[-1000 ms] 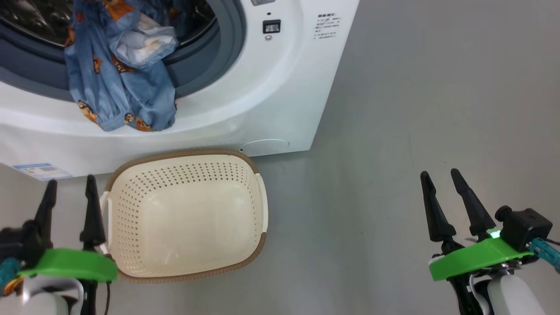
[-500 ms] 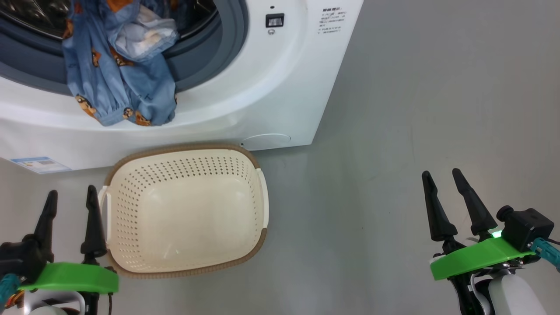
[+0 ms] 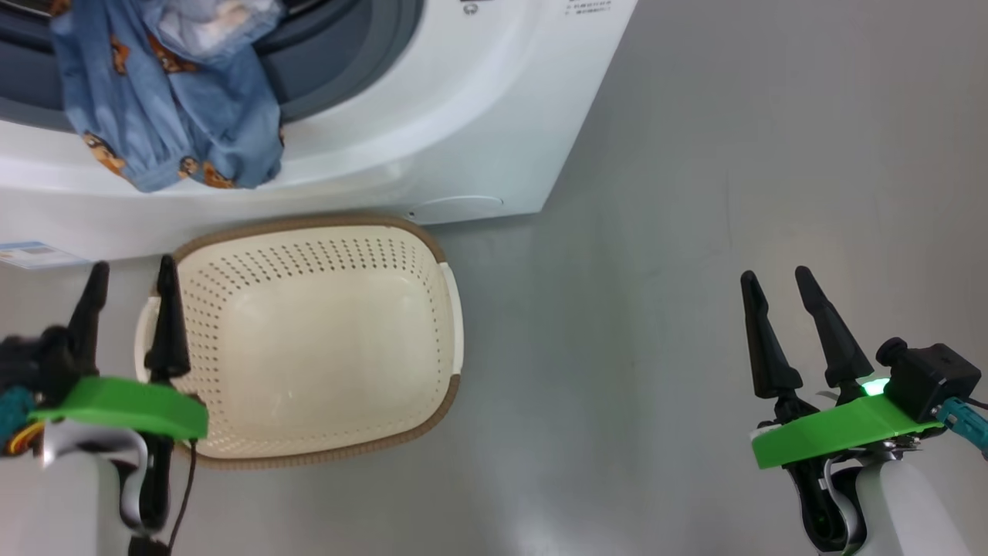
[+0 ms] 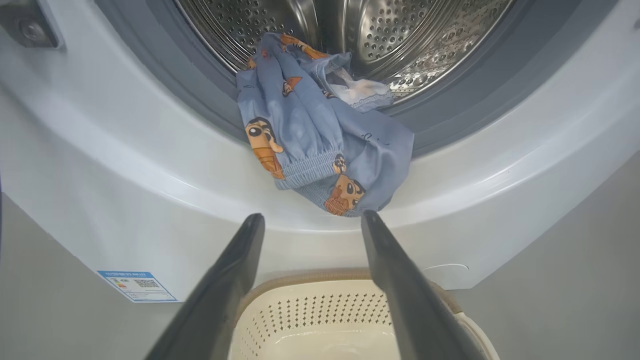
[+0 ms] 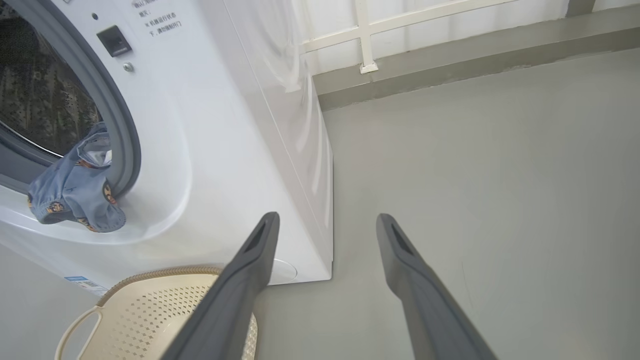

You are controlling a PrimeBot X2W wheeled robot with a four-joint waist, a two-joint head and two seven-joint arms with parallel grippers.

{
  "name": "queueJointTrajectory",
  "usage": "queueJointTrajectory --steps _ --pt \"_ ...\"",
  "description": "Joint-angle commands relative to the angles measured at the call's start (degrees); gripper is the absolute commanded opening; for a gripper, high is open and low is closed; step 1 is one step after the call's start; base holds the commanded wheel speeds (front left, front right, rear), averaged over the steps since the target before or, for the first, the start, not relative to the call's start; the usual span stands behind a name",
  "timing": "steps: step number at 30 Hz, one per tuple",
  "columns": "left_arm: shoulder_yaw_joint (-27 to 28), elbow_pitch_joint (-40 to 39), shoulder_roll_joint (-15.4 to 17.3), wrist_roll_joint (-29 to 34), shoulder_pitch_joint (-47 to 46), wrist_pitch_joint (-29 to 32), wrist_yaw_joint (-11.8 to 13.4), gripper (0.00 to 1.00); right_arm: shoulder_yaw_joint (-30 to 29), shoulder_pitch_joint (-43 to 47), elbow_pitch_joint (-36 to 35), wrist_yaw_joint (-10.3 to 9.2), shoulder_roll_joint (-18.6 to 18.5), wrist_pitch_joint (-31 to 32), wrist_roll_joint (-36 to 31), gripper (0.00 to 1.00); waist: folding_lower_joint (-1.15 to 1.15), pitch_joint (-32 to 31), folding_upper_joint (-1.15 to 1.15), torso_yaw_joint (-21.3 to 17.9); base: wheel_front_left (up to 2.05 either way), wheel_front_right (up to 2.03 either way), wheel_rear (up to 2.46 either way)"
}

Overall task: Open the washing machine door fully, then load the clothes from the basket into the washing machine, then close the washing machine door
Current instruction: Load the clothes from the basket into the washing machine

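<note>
The washing machine (image 3: pixel 463 116) stands with its opening uncovered; its door is out of view. The clothes (image 3: pixel 170 100), light blue with orange-brown bears, hang out of the steel drum (image 4: pixel 380 35) over the grey ring and the white front lip; a cream-white piece (image 4: pixel 361 90) lies among them. The cream basket (image 3: pixel 444 324) sits on the floor against the machine's front, with nothing in it. My left gripper (image 3: pixel 133 264) is open at the basket's left rim, its fingers pointing at the hanging clothes (image 4: pixel 320 140). My right gripper (image 3: pixel 775 274) is open over bare floor to the right.
Grey floor (image 3: pixel 695 232) stretches to the right of the machine. A blue label sticker (image 4: pixel 137 286) marks the machine's lower front. Behind the machine runs a low ledge with a white railing (image 5: pixel 365 35).
The head camera has shifted, so machine and basket sit higher and further left in view. My left gripper has come forward a little beside the basket. Both grippers stay open.
</note>
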Motion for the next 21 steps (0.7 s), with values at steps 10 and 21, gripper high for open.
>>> queueJointTrajectory --steps 10,21 --pt "-3.8 10.6 4.9 -1.5 -10.4 -0.4 -0.1 1.0 1.9 -2.2 -1.4 0.09 1.1 -0.3 0.0 1.0 0.0 4.0 0.0 -2.9 0.0 0.0 0.0" --pt "-5.5 18.8 6.2 -1.7 -19.5 -0.4 -0.1 1.0 2.5 -3.3 -1.5 0.09 1.8 -0.3 0.0 1.0 0.0 5.9 0.0 -5.0 0.0 0.0 0.0"
